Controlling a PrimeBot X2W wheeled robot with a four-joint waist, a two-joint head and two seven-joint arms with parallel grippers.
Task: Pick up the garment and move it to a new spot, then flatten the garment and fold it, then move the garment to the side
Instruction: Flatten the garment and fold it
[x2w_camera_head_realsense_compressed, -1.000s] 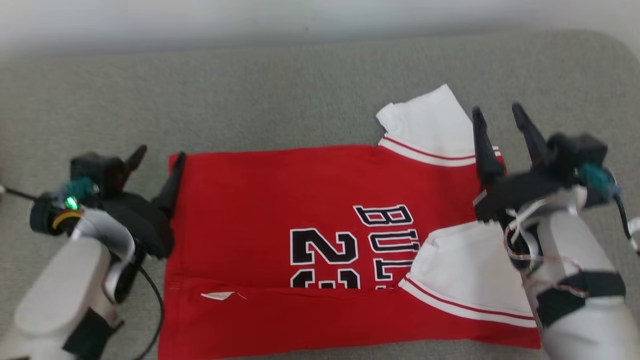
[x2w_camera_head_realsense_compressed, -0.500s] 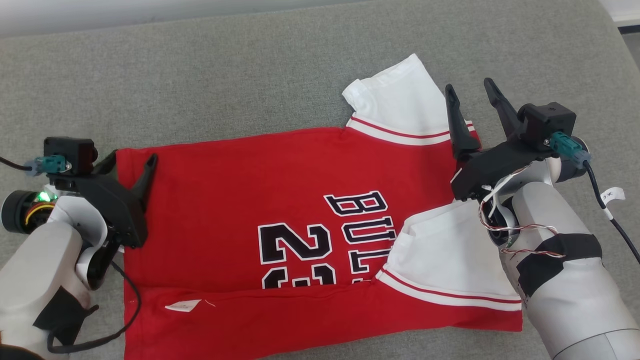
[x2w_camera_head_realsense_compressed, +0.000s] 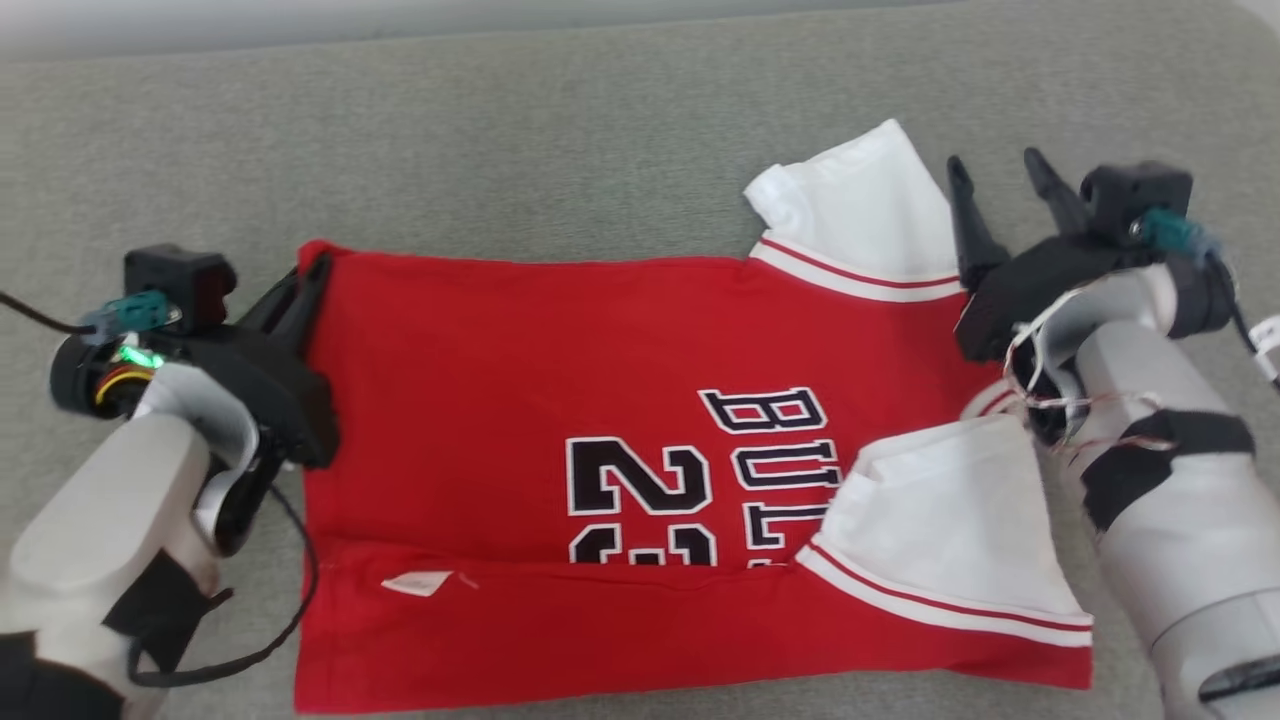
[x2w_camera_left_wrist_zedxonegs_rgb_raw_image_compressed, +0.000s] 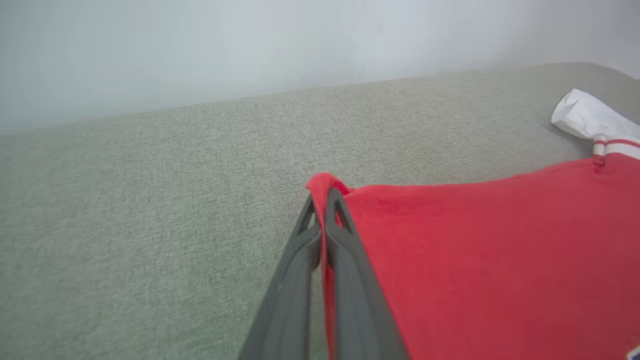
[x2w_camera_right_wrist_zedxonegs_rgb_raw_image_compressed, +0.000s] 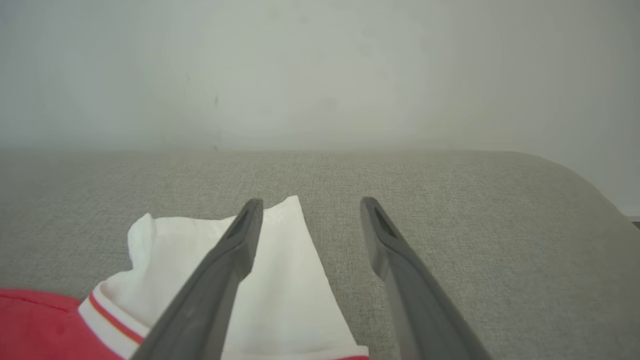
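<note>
The garment (x2w_camera_head_realsense_compressed: 520, 380) is a red jersey with white sleeves and black lettering, lying partly folded on the grey cushion. My left gripper (x2w_camera_head_realsense_compressed: 312, 268) is shut on the far left corner of the garment (x2w_camera_left_wrist_zedxonegs_rgb_raw_image_compressed: 480, 240); in the left wrist view a red fold pokes out between the closed fingers (x2w_camera_left_wrist_zedxonegs_rgb_raw_image_compressed: 350, 260). My right gripper (x2w_camera_head_realsense_compressed: 995, 170) stands open at the jersey's far right edge, beside the upper white sleeve (x2w_camera_head_realsense_compressed: 860, 215). In the right wrist view its left finger (x2w_camera_right_wrist_zedxonegs_rgb_raw_image_compressed: 225, 260) lies over the white sleeve (x2w_camera_right_wrist_zedxonegs_rgb_raw_image_compressed: 285, 280), the right one over bare cushion.
The grey upholstered cushion (x2w_camera_head_realsense_compressed: 500, 130) stretches under everything, with free room behind the jersey. A pale wall (x2w_camera_right_wrist_zedxonegs_rgb_raw_image_compressed: 320, 70) rises behind it. The cushion's rounded right corner (x2w_camera_right_wrist_zedxonegs_rgb_raw_image_compressed: 575, 175) is close to my right gripper.
My left gripper has closed on the garment's far left corner, which was between open fingers before. The head camera has shifted. My right gripper stays open by the upper sleeve.
</note>
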